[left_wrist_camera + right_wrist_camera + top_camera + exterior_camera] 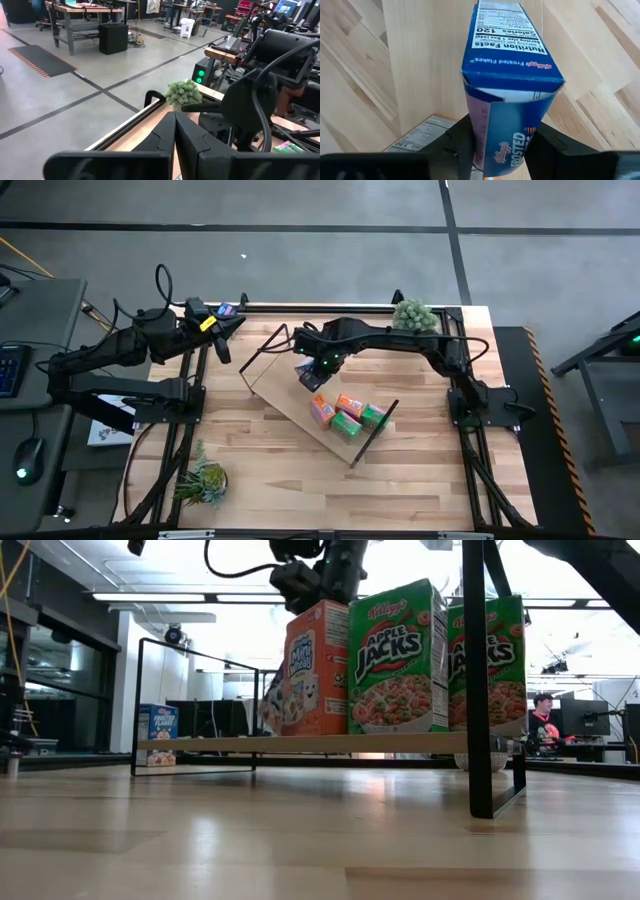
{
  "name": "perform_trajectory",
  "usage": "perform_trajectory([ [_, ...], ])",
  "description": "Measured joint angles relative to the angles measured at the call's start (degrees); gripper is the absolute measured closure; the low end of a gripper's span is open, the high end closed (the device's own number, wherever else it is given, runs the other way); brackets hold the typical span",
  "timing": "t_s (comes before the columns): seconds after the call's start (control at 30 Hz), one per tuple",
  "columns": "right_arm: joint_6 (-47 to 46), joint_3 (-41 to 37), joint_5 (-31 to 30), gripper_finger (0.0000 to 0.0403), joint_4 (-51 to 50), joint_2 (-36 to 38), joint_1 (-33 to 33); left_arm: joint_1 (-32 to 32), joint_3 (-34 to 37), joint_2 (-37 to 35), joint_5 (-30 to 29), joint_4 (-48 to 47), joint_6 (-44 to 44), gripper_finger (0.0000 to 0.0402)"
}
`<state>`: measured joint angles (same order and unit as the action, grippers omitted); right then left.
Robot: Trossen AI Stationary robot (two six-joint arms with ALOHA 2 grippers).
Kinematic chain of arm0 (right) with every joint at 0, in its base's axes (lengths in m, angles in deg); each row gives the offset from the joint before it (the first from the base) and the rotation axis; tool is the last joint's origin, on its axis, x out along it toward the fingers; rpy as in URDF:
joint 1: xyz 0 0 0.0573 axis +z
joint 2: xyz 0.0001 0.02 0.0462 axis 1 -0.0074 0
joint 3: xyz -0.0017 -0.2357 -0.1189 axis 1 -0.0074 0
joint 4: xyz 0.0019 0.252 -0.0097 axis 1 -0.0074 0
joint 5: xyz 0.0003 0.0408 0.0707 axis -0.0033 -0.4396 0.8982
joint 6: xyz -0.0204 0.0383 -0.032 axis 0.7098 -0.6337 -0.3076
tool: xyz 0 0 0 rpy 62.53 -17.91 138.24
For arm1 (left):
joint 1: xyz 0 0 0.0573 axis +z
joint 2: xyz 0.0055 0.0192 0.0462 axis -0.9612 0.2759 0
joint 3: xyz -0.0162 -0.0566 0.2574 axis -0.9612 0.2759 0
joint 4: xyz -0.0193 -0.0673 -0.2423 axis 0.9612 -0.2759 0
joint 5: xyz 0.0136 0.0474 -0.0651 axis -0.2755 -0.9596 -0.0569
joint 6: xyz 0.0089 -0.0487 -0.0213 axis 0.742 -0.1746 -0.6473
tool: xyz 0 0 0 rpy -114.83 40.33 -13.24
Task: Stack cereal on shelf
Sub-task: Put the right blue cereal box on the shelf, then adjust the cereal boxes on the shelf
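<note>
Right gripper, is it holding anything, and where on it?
Yes. The right gripper holds the blue cereal box, clamping its two broad faces near one end, above the shelf. The left gripper holds nothing.

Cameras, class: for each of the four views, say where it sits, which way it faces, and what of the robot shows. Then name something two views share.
High view: above the table, looking straight down; both arms show, the left gripper left of centre, the right gripper over the shelf.
Low view: at tabletop height, looking level across; shelf, several upright boxes, one arm above.
Left wrist view: looks past its shut fingers at the plant and the other arm.
Right wrist view: looks down on the blue box between its fingers.
Shared: the high and low views both show the green box.
</note>
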<state>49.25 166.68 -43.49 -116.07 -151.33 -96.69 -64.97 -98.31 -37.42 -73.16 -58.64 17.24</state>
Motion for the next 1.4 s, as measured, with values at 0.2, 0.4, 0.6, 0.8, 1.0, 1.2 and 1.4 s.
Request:
perform_trajectory([
  [0.2,1.1,0.0,0.0,0.0243,0.0,-0.4,0.0,0.0,0.0,0.0,0.0,0.0,0.0,0.0401],
  [0.4,1.7,0.0,1.8,0.0217,0.6,-0.4,0.0,0.0,0.0,0.0,-0.1,0.0,0.0,0.0402],
  [0.6,2.1,0.9,1.1,0.019,3.1,-0.3,-0.3,0.0,0.0,0.0,-0.3,0.0,0.0,0.0402],
  [0.8,2.2,0.9,1.1,0.0183,4.6,-0.3,-0.7,0.0,0.0,0.0,-0.3,0.0,0.0,0.0402],
  [1.0,4.7,0.9,2.3,0.0182,4.2,-0.3,-0.9,0.0,0.0,0.0,-0.4,0.0,0.0,0.0402],
  [1.2,10.4,0.9,4.4,0.0182,-1.2,2.4,-1.1,0.0,0.0,0.0,-0.4,-0.1,0.0,0.0402],
  [1.4,17.6,0.9,3.7,0.0185,-10.8,7.1,-0.9,0.0,0.0,0.0,-1.0,-0.4,0.1,0.0402],
])
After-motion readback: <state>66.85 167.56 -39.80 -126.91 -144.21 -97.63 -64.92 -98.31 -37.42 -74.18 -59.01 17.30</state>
